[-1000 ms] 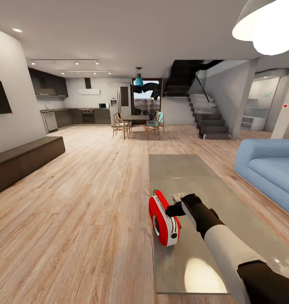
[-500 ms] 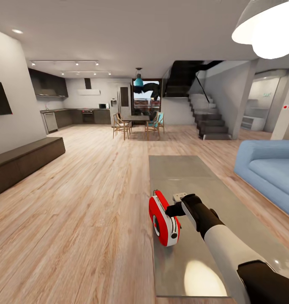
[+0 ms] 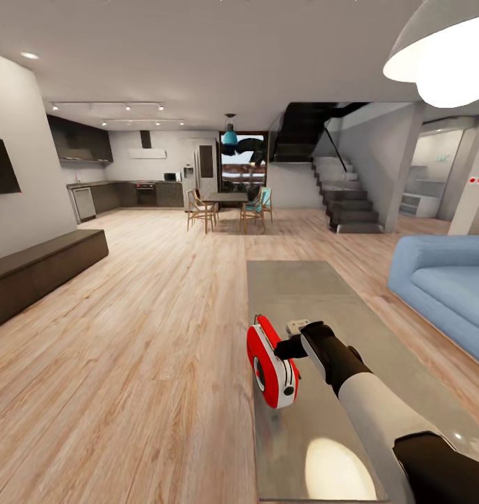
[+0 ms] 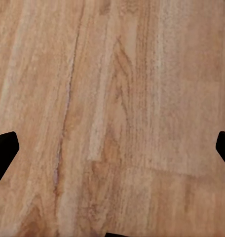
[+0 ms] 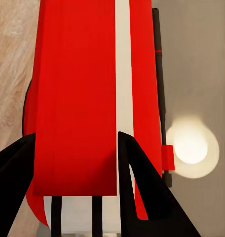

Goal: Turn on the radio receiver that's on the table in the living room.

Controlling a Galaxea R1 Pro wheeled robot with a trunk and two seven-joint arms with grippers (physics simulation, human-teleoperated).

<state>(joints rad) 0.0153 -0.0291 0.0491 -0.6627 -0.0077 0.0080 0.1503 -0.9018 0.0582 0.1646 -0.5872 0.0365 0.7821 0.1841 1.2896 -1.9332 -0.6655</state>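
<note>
Living room, seen from the robot's head. The radio receiver (image 3: 272, 362), a red rounded box with white trim and a round dark dial on its face, is held upright in the right gripper above the left edge of the table (image 3: 316, 294), a long low slab with a glossy grey top that mirrors the glow of the pendant lamp (image 3: 439, 52). The right gripper (image 3: 288, 346) reaches in from the robot's right and sits at the radio's top, close against its red shell. A small pale part of the robot's own wrist shows just behind the gripper.

From the right wrist, the radio receiver (image 5: 78, 98) appears from above as a red band with a white stripe, and the two dark fingers (image 5: 142, 192) stand apart, one on either side of the red body; they hold it between them.

From the left wrist, the left gripper (image 4: 112, 148) hangs over the bare wood floor (image 4: 112, 98) with its two dark fingertips (image 4: 4, 148) set wide apart and nothing between them.

Beyond the table: a light blue sofa (image 3: 446, 287) to the right, a dark low cabinet (image 3: 36, 269) along the left wall, and a dining table with wooden chairs (image 3: 229, 206), a dark kitchen (image 3: 120, 182) and a staircase (image 3: 344, 196) at the far end.
</note>
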